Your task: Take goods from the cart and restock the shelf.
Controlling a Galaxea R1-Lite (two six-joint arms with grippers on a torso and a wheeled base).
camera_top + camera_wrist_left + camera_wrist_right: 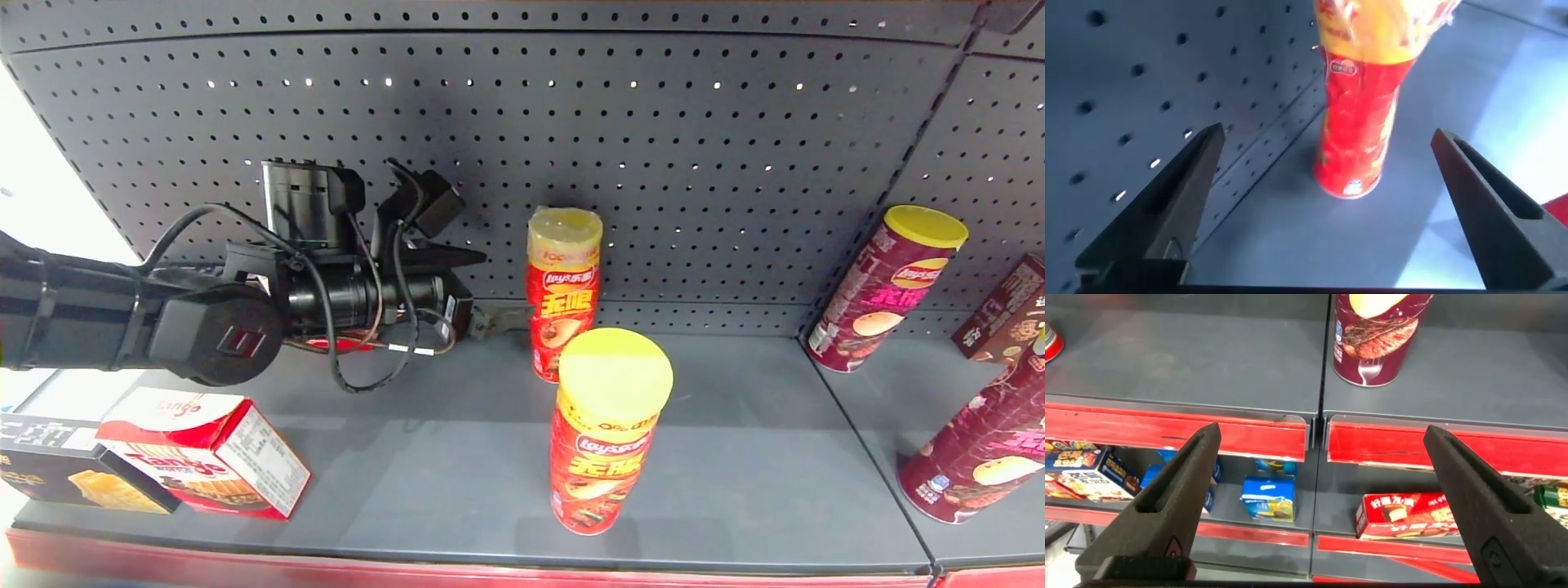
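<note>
While a red and white card box [208, 453] and a black box [73, 474] lie at the lower left of the head view, a front red can [608, 433] stands nearest to us in the middle of the gray shelf [751, 482]. It is a tall round tube with a flat yellow lid on top.

Behind it stands the back red can [562, 290], the same shape. It is straight up, long way up and down, lid at the top, with clear wrap over the lid. It stands close to the back wall.

The left gripper [1327, 137] comes in from the left of the frame. Its two dark pointed fingers are spread wide and hold nothing. The back red can stands just past the tips, lined up with the gap, not touching them.

On the right, two dark red cans [886, 286] stand on the next shelf part.

The right gripper [1323, 434] is spread wide too, with nothing in it, in front of the shelf's red front strip [1388, 445].

Farthest off is the gray metal back wall [694, 147], full of little round holes.
</note>
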